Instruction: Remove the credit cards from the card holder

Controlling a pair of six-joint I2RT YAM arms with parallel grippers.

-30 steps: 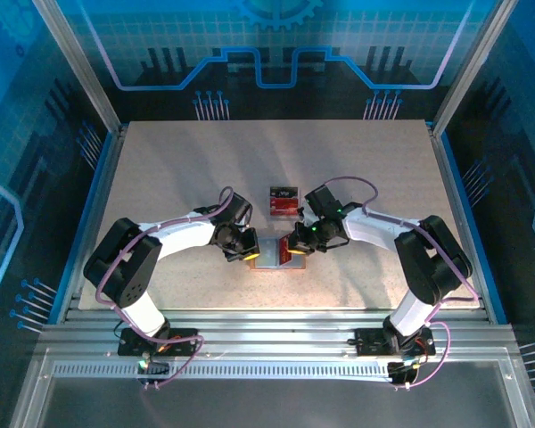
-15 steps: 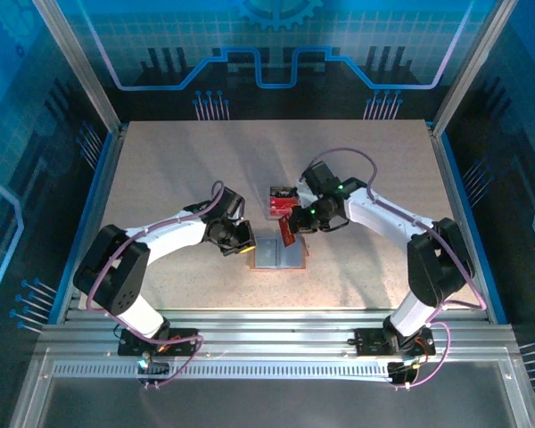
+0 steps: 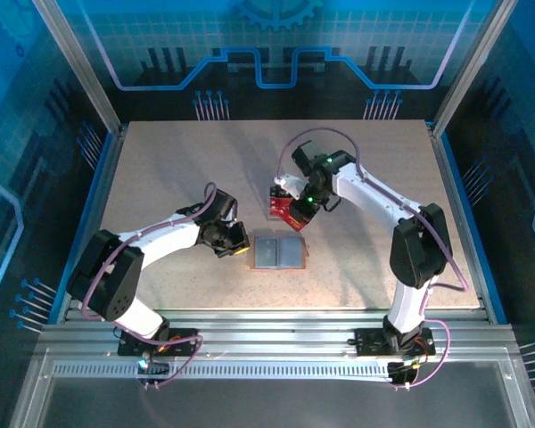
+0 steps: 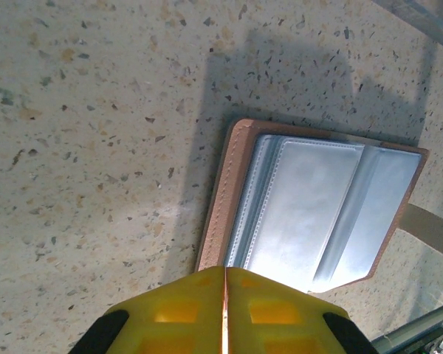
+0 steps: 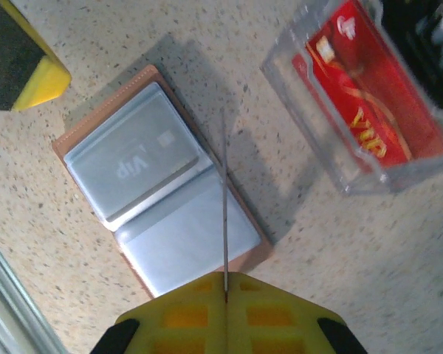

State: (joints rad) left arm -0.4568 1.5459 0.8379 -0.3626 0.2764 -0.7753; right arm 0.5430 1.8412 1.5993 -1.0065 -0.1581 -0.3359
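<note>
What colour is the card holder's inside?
Card holder inside: pale grey-blue; best in right wrist view.

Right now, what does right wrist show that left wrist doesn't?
Right wrist adds the clear container with a red card inside, a VIP card in a holder pocket, and the right gripper shut on a thin card, edge-on. Left wrist adds the holder's snap tab, and that the left gripper is shut. Shared: the open card holder, lying flat on the table.

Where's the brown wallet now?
In the top view, the card holder lies open mid-table, just right of the left end effector and nearer than the clear box.
</note>
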